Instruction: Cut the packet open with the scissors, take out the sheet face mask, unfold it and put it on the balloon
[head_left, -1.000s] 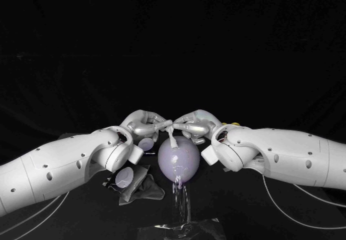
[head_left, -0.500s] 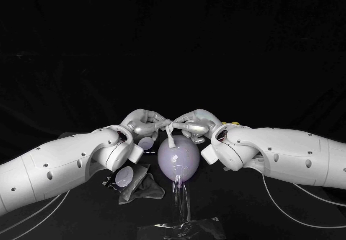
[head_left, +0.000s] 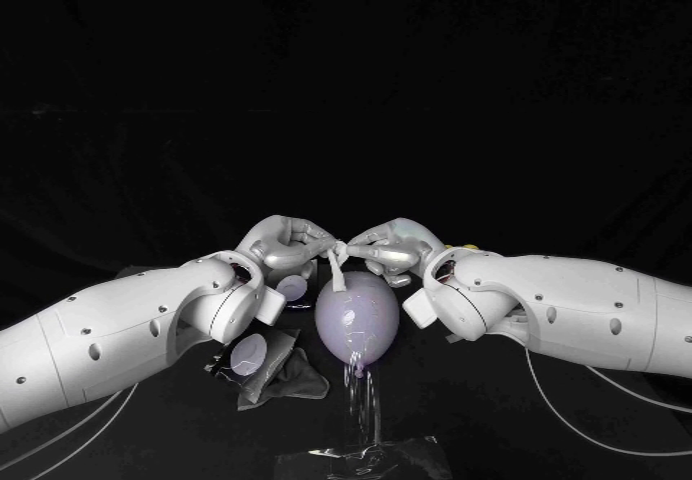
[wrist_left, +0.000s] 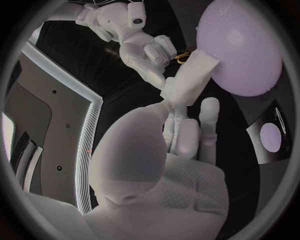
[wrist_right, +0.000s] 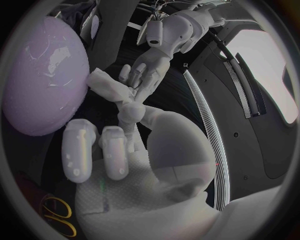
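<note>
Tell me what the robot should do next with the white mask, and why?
The left hand and right hand both pinch the sheet face mask, a narrow folded strip next to the balloon. So they should probably draw slowly apart, spreading it open before it covers the balloon.

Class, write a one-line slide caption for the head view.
Left hand and right hand pinch the folded white mask above the pale purple balloon.

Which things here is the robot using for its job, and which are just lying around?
For the job: sheet mask, pinched by left hand and right hand; balloon; clear holder below the balloon; scissors; dark packet.
Just lying about: black table.
</note>
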